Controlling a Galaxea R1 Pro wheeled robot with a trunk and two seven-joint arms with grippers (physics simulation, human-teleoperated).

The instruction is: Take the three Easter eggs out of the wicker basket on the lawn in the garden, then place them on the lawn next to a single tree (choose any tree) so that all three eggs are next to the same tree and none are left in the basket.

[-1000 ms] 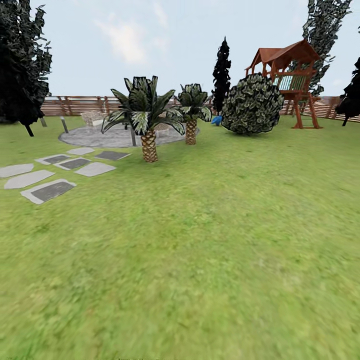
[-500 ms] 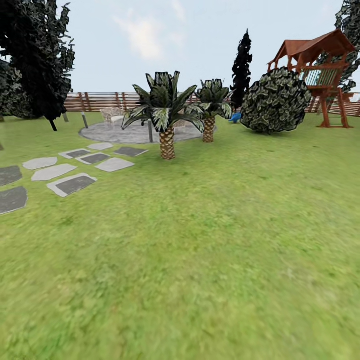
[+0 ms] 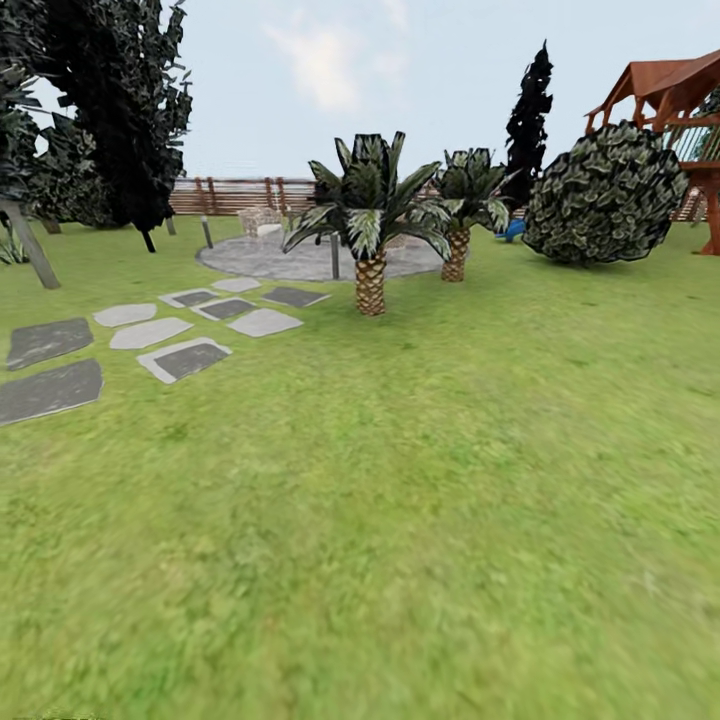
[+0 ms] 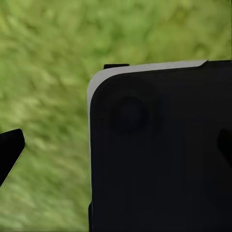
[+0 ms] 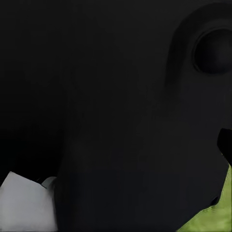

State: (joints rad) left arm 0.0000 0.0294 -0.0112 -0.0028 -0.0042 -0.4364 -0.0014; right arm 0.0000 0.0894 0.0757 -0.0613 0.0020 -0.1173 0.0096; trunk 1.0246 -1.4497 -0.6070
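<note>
The lawn (image 3: 450, 480) spreads green with yellowish patches across the head view. The Easter eggs and the wicker basket are out of view. At the far left edge a tree (image 3: 30, 245) with a pale grey leaning trunk stands under a dark crown. In the left wrist view my left gripper (image 4: 116, 150) hangs over grass, its two dark fingertips (image 4: 9, 154) far apart at the picture's edges, open and empty. In the right wrist view a black part of the robot's body lies close before my right gripper (image 5: 116, 145). One of its fingertips (image 5: 225, 142) sits at the edge, so it stands open.
Grey stepping stones (image 3: 185, 358) lead to a round paved patio (image 3: 300, 262). Two short palms (image 3: 370, 285) (image 3: 456, 255) stand ahead. A round dark-leaved crown (image 3: 605, 195) rests low at right beside a wooden playset (image 3: 690, 110). A slat fence (image 3: 240, 195) closes the back.
The whole head view has slid right, so the camera has turned left. The playset has moved toward the right edge and more stepping stones and dark trees show at left.
</note>
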